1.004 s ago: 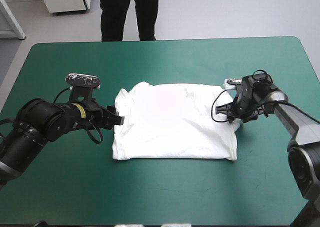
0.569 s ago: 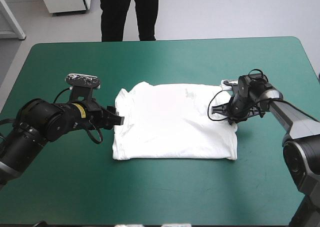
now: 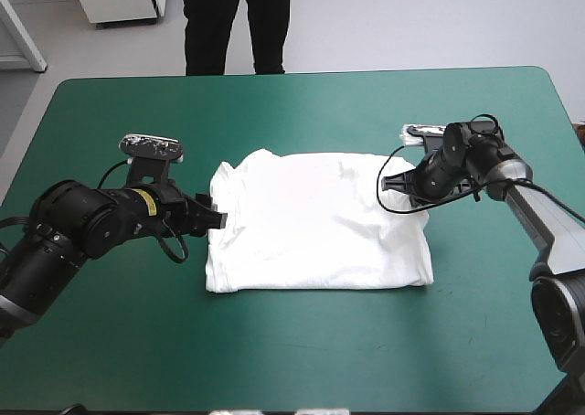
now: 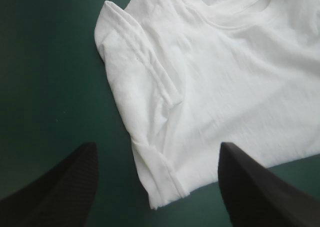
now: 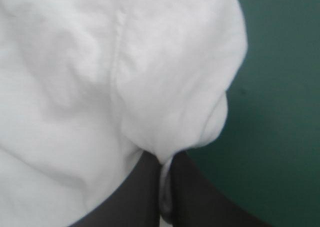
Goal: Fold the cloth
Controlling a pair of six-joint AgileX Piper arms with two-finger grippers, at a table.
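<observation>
Clamping the T-shirt (image 3: 311,223), the right gripper (image 5: 163,161) has raised its edge.

Your T-shirt (image 3: 311,223) lies spread flat in the middle of the teal-green worktop (image 3: 302,342), roughly a rectangle with a few light creases. Your left claw (image 3: 216,216) is held open well above the shirt's left edge, not touching it. Your right claw (image 3: 407,188) is at the shirt's far right corner, where the cloth is drawn up into a small peak against it. The shirt's near edge lies straight on the worktop.
</observation>
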